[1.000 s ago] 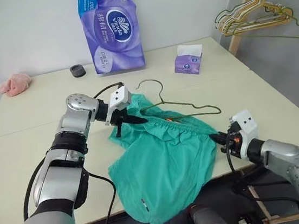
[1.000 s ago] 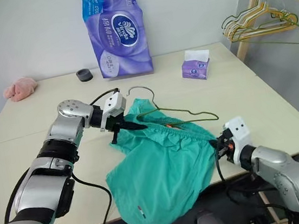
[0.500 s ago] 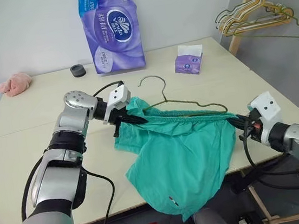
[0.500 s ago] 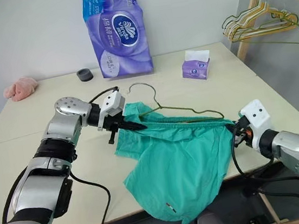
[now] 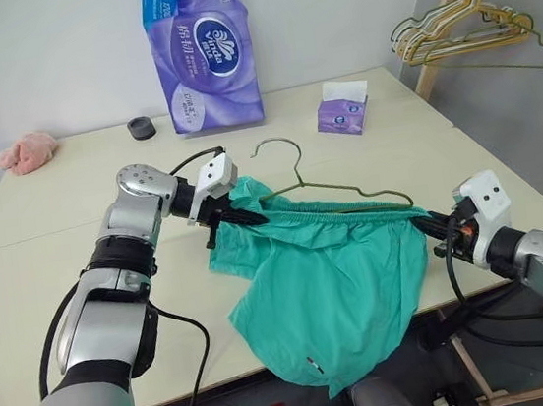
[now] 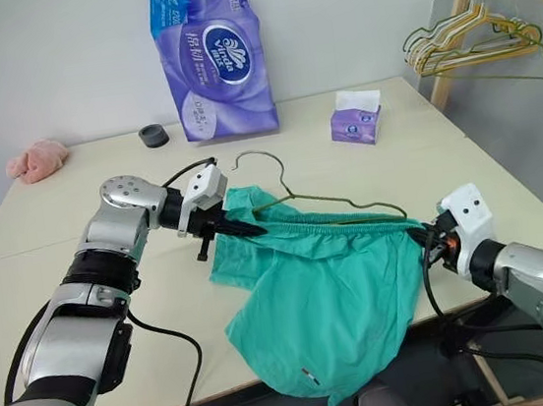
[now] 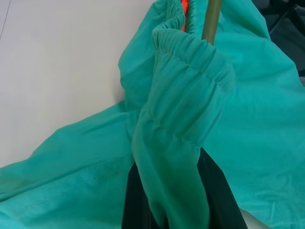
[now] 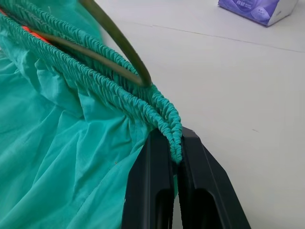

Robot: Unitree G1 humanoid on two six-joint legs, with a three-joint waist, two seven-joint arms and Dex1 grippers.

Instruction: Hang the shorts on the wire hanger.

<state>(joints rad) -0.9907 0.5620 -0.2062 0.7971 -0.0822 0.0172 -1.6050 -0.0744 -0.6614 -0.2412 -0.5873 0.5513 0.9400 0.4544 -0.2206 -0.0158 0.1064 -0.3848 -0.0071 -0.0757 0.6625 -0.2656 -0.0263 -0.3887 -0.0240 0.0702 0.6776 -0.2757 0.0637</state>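
Your left claw (image 5: 250,219) and right claw (image 5: 427,226) each clench one end of the teal-green fabric shorts' (image 5: 335,279) gathered waistband, stretched taut between them over the bench (image 5: 51,260); the thin olive-green wire hanger's (image 5: 334,187) long bar runs parallel, its ends tucked inside.

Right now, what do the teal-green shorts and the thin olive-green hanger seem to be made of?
The teal-green shorts: thin woven cloth, matte; it drapes, and the waistband is gathered. The thin olive-green hanger: bent wire, probably coated metal; smooth, slender, holding its shape.
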